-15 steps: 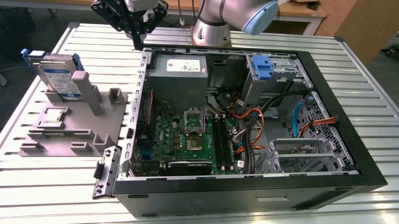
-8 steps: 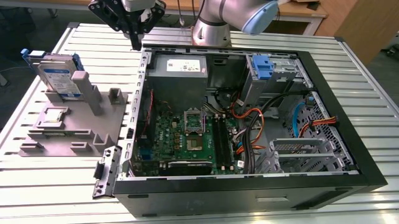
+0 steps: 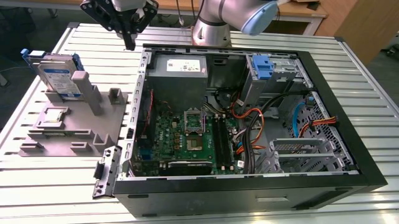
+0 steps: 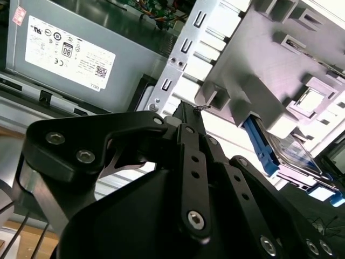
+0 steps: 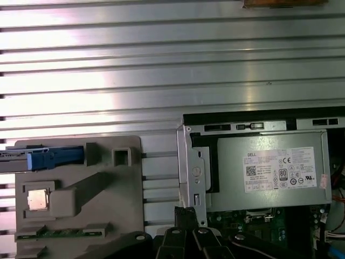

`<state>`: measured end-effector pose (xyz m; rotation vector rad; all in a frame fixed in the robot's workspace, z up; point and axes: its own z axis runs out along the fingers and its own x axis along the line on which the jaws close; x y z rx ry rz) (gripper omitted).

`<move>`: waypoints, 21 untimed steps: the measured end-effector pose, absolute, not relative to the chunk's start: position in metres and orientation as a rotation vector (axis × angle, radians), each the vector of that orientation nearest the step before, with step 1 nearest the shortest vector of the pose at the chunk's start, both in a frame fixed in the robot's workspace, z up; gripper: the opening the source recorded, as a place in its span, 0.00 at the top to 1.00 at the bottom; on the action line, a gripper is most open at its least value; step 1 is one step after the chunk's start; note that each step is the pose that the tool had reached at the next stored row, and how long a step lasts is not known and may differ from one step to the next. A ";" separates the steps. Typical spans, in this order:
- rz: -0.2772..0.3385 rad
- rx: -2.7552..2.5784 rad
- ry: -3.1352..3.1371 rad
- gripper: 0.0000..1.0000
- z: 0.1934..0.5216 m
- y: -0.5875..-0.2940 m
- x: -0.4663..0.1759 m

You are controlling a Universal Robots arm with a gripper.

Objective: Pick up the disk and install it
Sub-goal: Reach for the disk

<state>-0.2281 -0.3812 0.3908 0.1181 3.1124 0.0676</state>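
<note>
Disk (image 3: 57, 74) stands upright in holder (image 3: 74, 133), exterior view's left. Jaws together, empty, near case (image 3: 249, 191) far corner. Approach unopened and you could knock disk crooked.

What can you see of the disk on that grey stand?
The disk is a flat grey metal slab with a white-and-blue label, framed by a blue plastic carrier with end tabs. It stands on edge, tilted a little, slotted into a grey stand on the table, at the exterior view's left of the open case. A post of the stand rises before it. The gripper hangs apart from it, near the case's corner.
</note>
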 end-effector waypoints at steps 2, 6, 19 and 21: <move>0.068 0.118 3.112 0.90 0.391 -0.381 -0.231; 0.068 0.118 3.112 0.90 0.391 -0.381 -0.238; 0.068 0.118 3.112 0.90 0.390 -0.381 -0.254; 0.068 0.118 3.112 0.90 0.390 -0.381 -0.256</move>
